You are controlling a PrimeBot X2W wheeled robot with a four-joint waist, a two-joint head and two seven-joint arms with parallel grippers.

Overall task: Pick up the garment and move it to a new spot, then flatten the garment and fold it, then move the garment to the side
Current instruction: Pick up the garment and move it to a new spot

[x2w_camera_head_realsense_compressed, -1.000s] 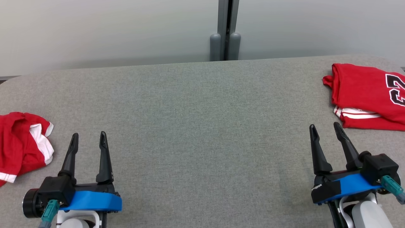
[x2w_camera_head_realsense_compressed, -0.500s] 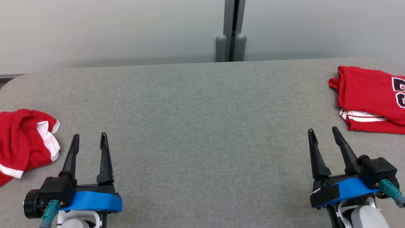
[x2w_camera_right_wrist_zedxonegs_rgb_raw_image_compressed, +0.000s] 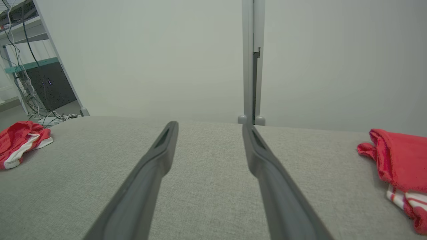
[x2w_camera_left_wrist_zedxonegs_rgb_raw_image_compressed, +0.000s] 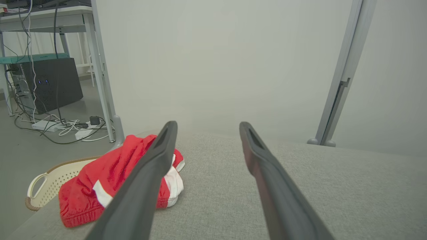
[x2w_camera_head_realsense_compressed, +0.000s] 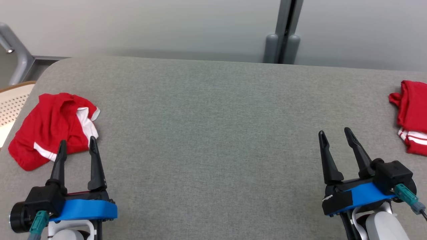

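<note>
The garment [x2w_camera_head_realsense_compressed: 50, 130] is a crumpled red piece with white trim, lying near the left end of the grey padded table [x2w_camera_head_realsense_compressed: 213, 116]. My left gripper [x2w_camera_head_realsense_compressed: 77, 141] is open, and its fingertips reach the garment's near right edge in the head view. In the left wrist view the garment [x2w_camera_left_wrist_zedxonegs_rgb_raw_image_compressed: 100, 180] lies ahead and to the left, partly behind the left finger of the open left gripper [x2w_camera_left_wrist_zedxonegs_rgb_raw_image_compressed: 208, 124]. My right gripper [x2w_camera_head_realsense_compressed: 334, 132] is open and empty over bare table at the lower right. The right wrist view has the open right gripper [x2w_camera_right_wrist_zedxonegs_rgb_raw_image_compressed: 209, 124] with the garment [x2w_camera_right_wrist_zedxonegs_rgb_raw_image_compressed: 16, 141] far left.
A folded red jersey [x2w_camera_head_realsense_compressed: 412, 116] with white stripes lies at the table's right edge, also to the right in the right wrist view [x2w_camera_right_wrist_zedxonegs_rgb_raw_image_compressed: 397, 160]. A cream perforated basket [x2w_camera_head_realsense_compressed: 13, 103] stands below the table's left end. A grey wall post [x2w_camera_head_realsense_compressed: 283, 33] rises behind the table.
The head view has swung left: the crumpled garment is now fully in view and the folded jersey has slid to the right edge. The left fingertips now reach the garment's edge. Both grippers stay open.
</note>
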